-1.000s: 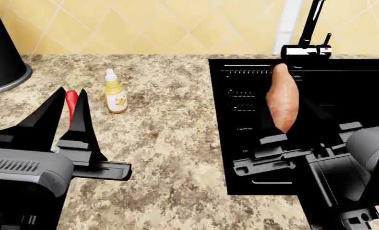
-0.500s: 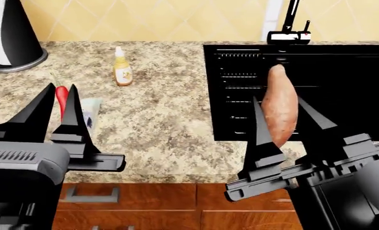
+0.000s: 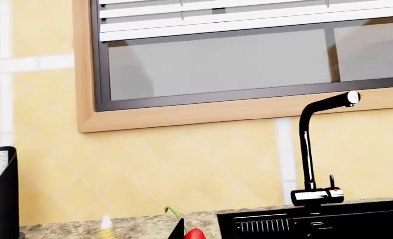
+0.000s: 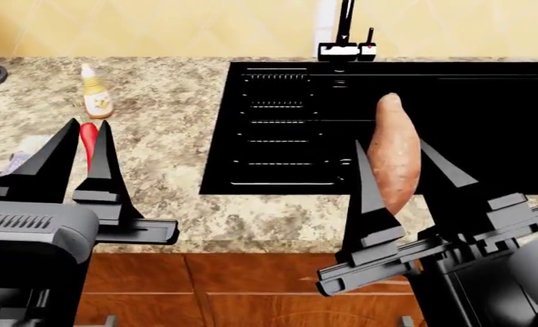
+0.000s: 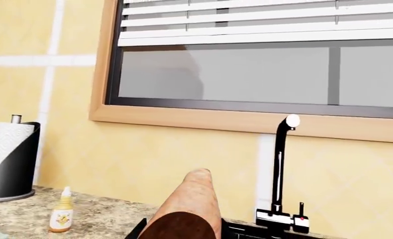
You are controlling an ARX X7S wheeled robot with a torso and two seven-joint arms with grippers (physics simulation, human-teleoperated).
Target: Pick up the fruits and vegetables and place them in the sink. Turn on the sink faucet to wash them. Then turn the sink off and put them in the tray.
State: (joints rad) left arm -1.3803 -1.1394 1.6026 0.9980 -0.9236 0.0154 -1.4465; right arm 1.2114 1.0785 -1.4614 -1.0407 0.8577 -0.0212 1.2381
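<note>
The orange-brown sweet potato [image 4: 394,163] stands on end between the fingers of my right gripper [image 4: 389,143], which is shut on it, in front of the black sink [image 4: 287,184]. In the right wrist view the sweet potato [image 5: 190,204] fills the space between the jaws. My left gripper [image 4: 88,124] is shut on the red chili pepper [image 4: 88,146] over the counter, left of the sink. In the left wrist view the chili pepper [image 3: 195,233] shows beside one black finger [image 3: 178,230]. The sink faucet [image 4: 346,30] stands behind the basin. The tray is out of view.
A small yellow-labelled bottle [image 4: 95,92] stands on the granite counter [image 4: 169,136] behind the left gripper. A paper towel holder [image 5: 11,159] sits at the far left by the wall. A pale object [image 4: 15,163] lies near the counter's left front. Wooden cabinet fronts [image 4: 250,286] show below the edge.
The head view has pulled back and shifted right: sink, faucet and bottle slid left in view and the cabinet fronts appeared. Both grippers kept their holds on the chili pepper and sweet potato.
</note>
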